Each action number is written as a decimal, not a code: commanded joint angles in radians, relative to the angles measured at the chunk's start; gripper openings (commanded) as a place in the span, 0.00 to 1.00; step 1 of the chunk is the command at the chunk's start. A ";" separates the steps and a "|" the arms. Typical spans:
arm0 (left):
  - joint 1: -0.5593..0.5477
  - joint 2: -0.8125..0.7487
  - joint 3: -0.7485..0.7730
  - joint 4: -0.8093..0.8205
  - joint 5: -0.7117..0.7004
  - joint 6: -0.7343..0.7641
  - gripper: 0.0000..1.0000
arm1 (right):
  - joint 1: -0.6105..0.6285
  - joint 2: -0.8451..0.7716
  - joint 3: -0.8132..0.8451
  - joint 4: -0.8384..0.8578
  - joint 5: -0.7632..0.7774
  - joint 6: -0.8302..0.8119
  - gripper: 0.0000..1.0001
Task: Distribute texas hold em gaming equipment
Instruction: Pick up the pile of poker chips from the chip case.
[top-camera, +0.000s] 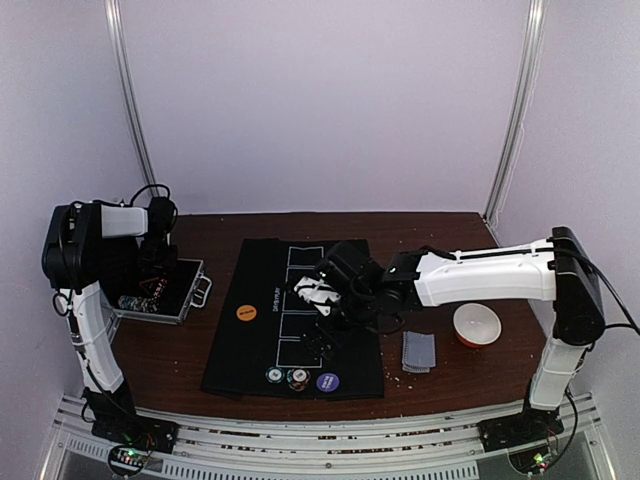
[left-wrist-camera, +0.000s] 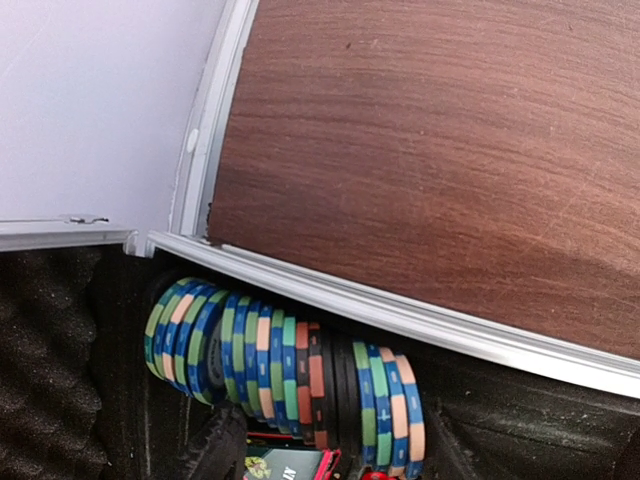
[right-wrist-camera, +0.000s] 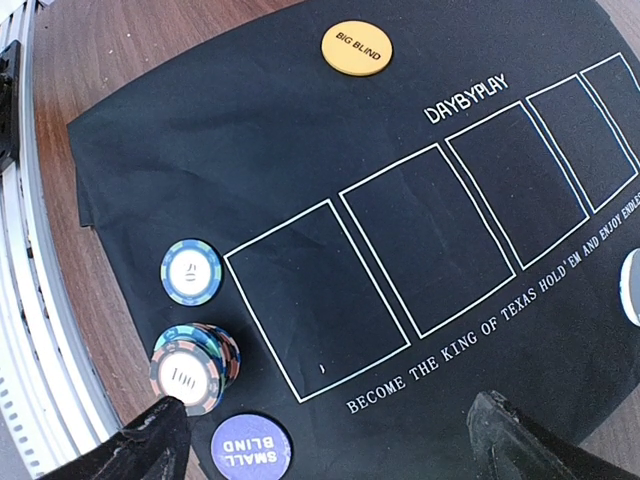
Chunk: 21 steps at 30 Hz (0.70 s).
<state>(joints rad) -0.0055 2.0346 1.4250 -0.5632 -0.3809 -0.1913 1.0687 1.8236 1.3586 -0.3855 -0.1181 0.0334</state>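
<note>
Lighting: soft, even, diffuse; you get faint shadows only. Glare: pale sheen on the tabletop (left-wrist-camera: 450, 150) in your left wrist view. Focus: right jaws blurred close-up.

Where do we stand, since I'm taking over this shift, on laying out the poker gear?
Done: big blind button, small blind button, one single chip and a chip stack sit on the mat. In hand: nothing; the right gripper hovers open over the mat, the left gripper is at the case. Left: more chips in the case, the cards beside the mat, visible card outlines empty.
</note>
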 joint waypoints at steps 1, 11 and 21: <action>0.003 0.005 0.021 0.069 0.012 0.021 0.63 | -0.005 0.015 0.033 -0.023 -0.012 0.010 1.00; 0.014 -0.014 0.016 0.087 0.021 0.037 0.68 | -0.004 0.025 0.046 -0.032 -0.027 0.010 1.00; 0.017 -0.052 0.014 0.090 0.011 0.045 0.68 | -0.005 0.026 0.041 -0.038 -0.042 0.006 1.00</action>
<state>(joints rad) 0.0013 2.0331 1.4261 -0.5606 -0.3847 -0.1722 1.0687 1.8351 1.3773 -0.3969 -0.1432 0.0334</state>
